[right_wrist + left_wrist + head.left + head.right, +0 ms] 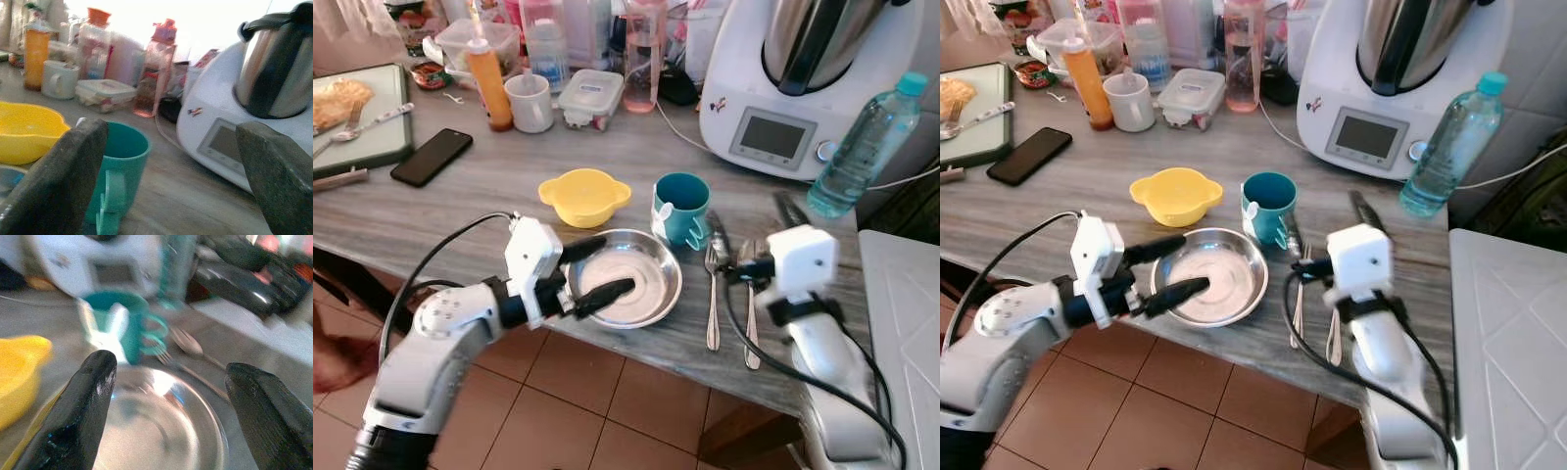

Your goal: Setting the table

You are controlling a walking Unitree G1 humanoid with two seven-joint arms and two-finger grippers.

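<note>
From the head, a shiny round steel plate (pixel 628 277) sits at the grey wood-grain table's (pixel 460 211) near edge, the left gripper (pixel 595 268) spread wide over its rim, empty. Left wrist view, blurred, adds the teal cup (pixel 128 322). Right wrist view: right gripper (pixel 168 188) parted, holding nothing, fingertips in view.

I see bare grey wooden tabletop (pixel 460 211) left of the shallow round steel plate (pixel 631 284). Behind it, the yellow plastic two-eared bowl (pixel 583 194) and teal mug (pixel 681 208) block passage; the steel fork (pixel 712 294) and spoon (pixel 750 304) crowd its right.
</note>
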